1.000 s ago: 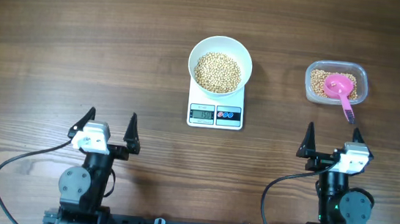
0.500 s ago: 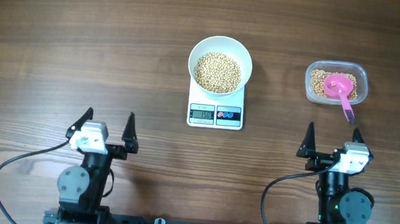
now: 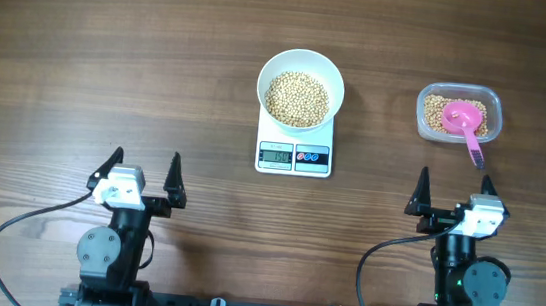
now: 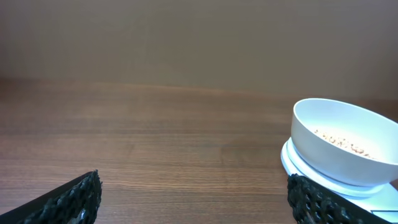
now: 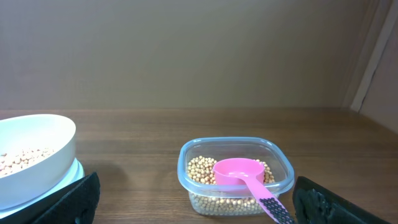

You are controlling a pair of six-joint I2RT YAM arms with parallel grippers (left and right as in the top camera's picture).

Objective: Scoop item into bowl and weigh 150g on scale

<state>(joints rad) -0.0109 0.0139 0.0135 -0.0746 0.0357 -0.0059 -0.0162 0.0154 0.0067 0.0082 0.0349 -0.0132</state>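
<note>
Centrally, tan beans (image 3: 297,99) heaped, glossy white bowl (image 3: 303,64), scale (image 3: 295,156)

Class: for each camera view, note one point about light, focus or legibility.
Overhead: even light, sharp grain on the table, but the scale display is too small to read reliably. Left wrist: white bowl crisp, soft shadow beside it; its own fingertips dark and cropped. Right wrist: pink scoop sharp, faint glare on the clear container rim.
</note>
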